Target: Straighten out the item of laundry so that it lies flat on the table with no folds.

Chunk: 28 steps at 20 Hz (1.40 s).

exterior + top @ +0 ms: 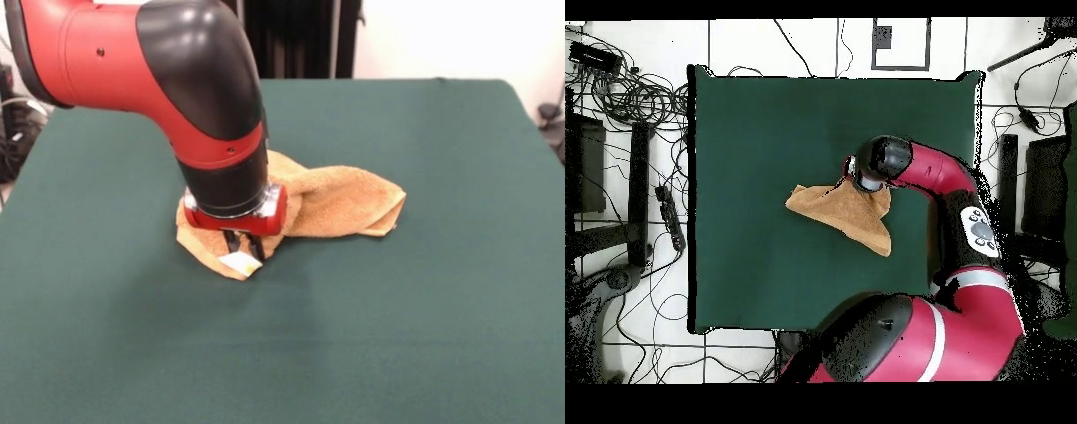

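A: Lying where?
B: Resting on the table (424, 336), roughly at mid-cloth, with dark green showing past the towel (340, 201) on every side. Well apart from all the edges.

A: Flat?
B: No. Bunched and doubled over itself, with thick creases running along the towel's length. Seen from overhead, closer to a ragged triangle than a rectangle.

A: Any mark to tell one end of the towel from the other?
B: Yes, a small white tag (240, 261), sticking out at one corner of the towel and touching the green cloth just beside it.

A: And where against the towel?
B: Right over that tagged corner. Comes straight down from the red and black arm (194, 79), with the gripper (244, 247) reaching to the towel's surface directly above the tag. Covers part of that end; leaves the long folded lobe at the towel's other end in plain sight.

A: Spread, pressed together, or pinching the terry?
B: Cannot tell. Too dark and too tucked beneath the red wrist ring in the front view, and hidden altogether under the arm from overhead.

A: Anything else near the towel?
B: Only bare green cloth.
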Tool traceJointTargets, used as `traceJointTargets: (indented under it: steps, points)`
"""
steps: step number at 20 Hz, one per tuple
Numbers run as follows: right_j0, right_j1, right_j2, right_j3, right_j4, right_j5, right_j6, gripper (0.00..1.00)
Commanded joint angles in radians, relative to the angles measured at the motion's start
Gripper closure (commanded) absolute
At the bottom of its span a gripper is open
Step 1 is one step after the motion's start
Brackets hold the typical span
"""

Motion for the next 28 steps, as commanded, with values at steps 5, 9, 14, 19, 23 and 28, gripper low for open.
traceJointTargets:
  steps: [5,9,14,19,23,28]
  points:
    - [0.038,0.381,-0.074,-0.067,-0.129,-0.277,0.148,1.00]
    - [0.013,0.386,-0.057,-0.071,-0.073,-0.258,0.171,1.00]
    - [0.035,0.386,-0.099,-0.070,-0.028,-0.332,0.310,1.00]
    - [0.092,0.393,-0.179,-0.083,-0.018,-0.435,0.420,1.00]
    - [0.088,0.390,-0.177,-0.069,-0.016,-0.493,0.406,1.00]
    - [0.060,0.376,-0.140,-0.043,-0.039,-0.547,0.351,1.00]
